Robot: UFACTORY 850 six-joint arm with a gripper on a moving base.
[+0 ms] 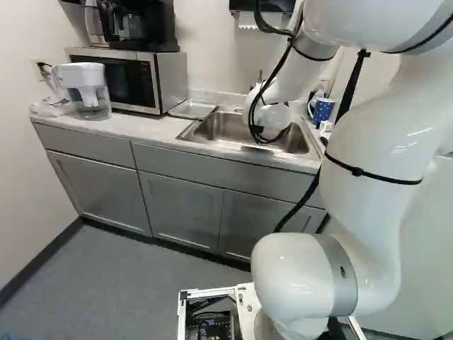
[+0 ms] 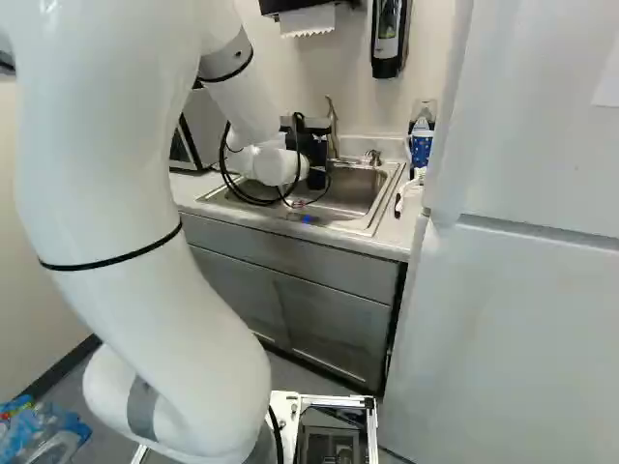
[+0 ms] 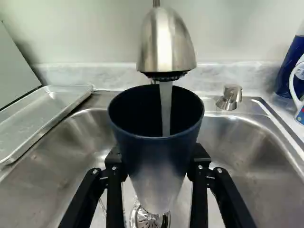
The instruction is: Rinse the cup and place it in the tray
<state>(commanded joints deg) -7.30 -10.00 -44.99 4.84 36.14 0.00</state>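
1. With black two-fingered tool (image 3: 156,164), grasping tapered dark-blue cup (image 3: 154,149) from both sides, mouth up over steel sink (image 3: 247,156).
2. Catching water from brushed-metal faucet (image 3: 166,42); apparently midway through rinsing.
3. Yet to be emptied, then set in shallow metal tray (image 3: 40,116) left of sink.

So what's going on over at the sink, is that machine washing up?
It looks that way: a white robot arm is rinsing a dark blue cup. Its black gripper grips the cup from two sides and holds it mouth up over the sink. Water runs from the faucet straight into it. The metal tray where the cup should end up lies beside the sink basin, so that step is not yet done.
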